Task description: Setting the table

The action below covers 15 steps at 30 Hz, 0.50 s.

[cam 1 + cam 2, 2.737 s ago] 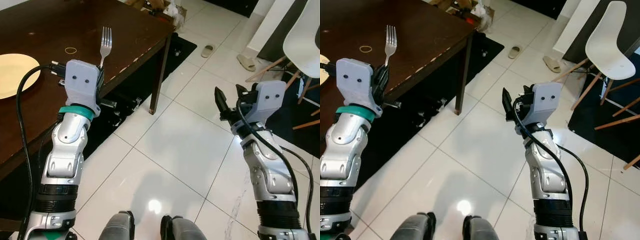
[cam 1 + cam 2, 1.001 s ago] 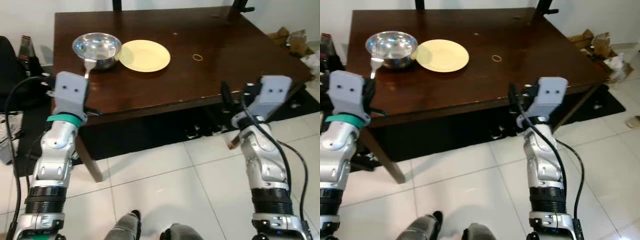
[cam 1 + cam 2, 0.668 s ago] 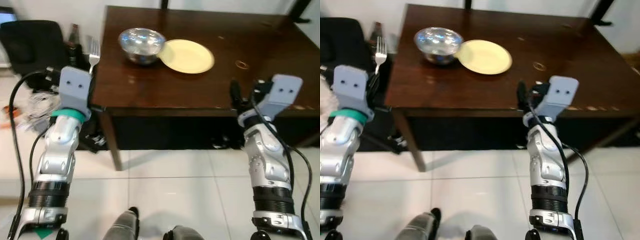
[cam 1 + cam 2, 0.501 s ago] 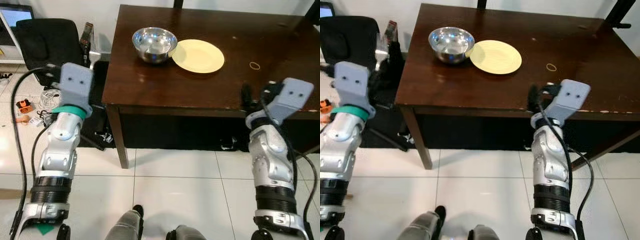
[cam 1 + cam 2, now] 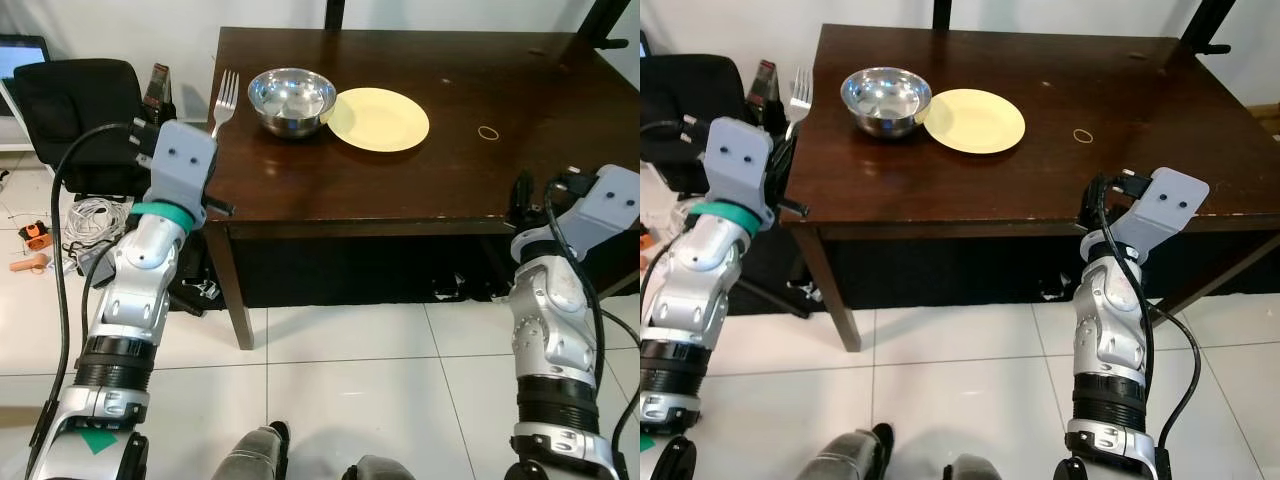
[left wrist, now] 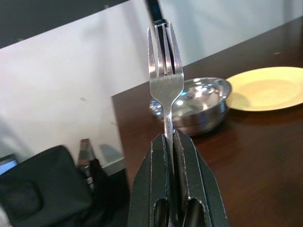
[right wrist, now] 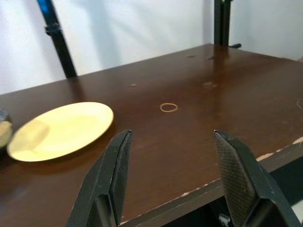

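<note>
My left gripper (image 6: 169, 139) is shut on the handle of a silver fork (image 5: 224, 95), which stands upright with its tines up. It is held at the left end of the dark wooden table (image 5: 450, 160), just off the table's corner. On the table a steel bowl (image 5: 292, 100) touches a pale yellow plate (image 5: 378, 119) to its right. The wrist view shows the fork (image 6: 165, 80) in front of the bowl (image 6: 199, 101) and the plate (image 6: 267, 87). My right gripper (image 7: 172, 135) is open and holds nothing, level with the table's near edge, on the right.
A small rubber ring (image 5: 488, 132) lies on the table right of the plate. A black chair (image 5: 80, 100), a laptop (image 5: 20, 55) and loose cables (image 5: 95, 215) crowd the floor left of the table. White tiled floor lies between me and the table.
The whole view has swung from the tiled floor round to the table's long side, so the camera moved. The fork stays in the left gripper; the right gripper stays open.
</note>
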### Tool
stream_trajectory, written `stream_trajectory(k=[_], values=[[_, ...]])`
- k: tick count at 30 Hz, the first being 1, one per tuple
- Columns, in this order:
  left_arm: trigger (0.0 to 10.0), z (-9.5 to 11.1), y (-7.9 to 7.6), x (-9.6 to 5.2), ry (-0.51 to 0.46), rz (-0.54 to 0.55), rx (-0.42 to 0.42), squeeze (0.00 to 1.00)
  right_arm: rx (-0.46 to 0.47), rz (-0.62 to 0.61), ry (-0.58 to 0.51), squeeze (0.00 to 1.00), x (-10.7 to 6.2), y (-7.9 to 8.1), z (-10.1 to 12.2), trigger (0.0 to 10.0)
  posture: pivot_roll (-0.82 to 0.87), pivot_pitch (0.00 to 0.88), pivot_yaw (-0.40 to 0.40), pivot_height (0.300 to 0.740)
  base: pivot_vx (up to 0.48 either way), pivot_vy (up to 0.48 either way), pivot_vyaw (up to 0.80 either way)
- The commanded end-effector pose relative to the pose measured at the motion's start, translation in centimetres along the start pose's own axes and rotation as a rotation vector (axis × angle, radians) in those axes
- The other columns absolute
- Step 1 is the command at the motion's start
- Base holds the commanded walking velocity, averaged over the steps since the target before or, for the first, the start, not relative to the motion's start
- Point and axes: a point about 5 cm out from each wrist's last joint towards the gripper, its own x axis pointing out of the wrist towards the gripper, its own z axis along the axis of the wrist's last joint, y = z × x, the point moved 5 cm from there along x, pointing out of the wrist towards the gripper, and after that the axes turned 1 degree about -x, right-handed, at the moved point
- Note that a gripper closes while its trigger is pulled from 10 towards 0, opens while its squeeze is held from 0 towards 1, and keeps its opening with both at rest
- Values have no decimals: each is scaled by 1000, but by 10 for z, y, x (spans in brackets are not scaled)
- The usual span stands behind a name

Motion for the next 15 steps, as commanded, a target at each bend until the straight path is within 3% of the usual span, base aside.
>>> stream_trajectory(k=[1, 15], values=[[10000, -1, -6, 2, 1, -24, 1, 0, -15, -12, -10, 0, -1, -3, 1, 10000, 25, 0, 37, 740, 480, 0, 0], [10000, 2, -12, 2, -24, -46, 10, 0, -21, -12, -17, 0, -1, -2, 2, 10000, 26, 0, 39, 740, 480, 0, 0]])
